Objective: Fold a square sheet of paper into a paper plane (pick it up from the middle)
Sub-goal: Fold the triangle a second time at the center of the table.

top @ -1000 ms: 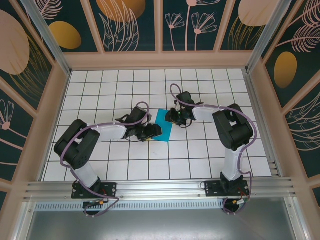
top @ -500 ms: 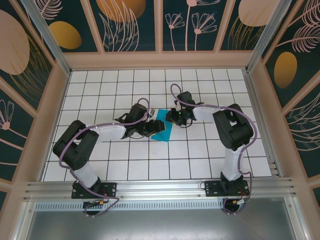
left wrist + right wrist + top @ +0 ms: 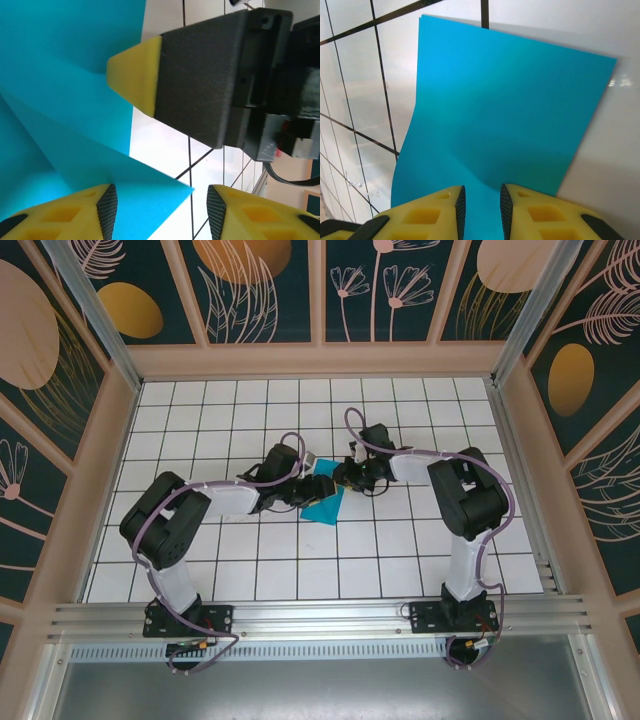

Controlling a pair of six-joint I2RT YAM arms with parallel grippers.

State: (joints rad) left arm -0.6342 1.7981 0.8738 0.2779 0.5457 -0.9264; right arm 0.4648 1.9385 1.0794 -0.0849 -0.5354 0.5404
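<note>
- From above: the blue sheet [image 3: 323,506] lies on the white tiled table [image 3: 400,540] near its middle. Its far part is under the two claws and its near corner shows just in front of them.
- The left arm [image 3: 190,515] bends out to the left, and its forearm runs right to the left claw [image 3: 318,487]. The right arm [image 3: 465,495] bends out to the right, and its forearm runs left to the right claw [image 3: 345,478]. The two claws almost meet over the sheet.
- Left wrist: the left claw [image 3: 157,212] stands well open. A pointed corner of the sheet [image 3: 60,100] reaches into the gap, and the claw grips nothing. One yellow-tipped finger [image 3: 135,75] of the right claw hangs over the sheet's right edge.
- Right wrist: the right claw [image 3: 482,202] has only a narrow slot between its jaws, and the sheet [image 3: 505,115] shows through it. I cannot tell whether the tips touch the sheet. The sheet's left edge curls up off the table.
</note>
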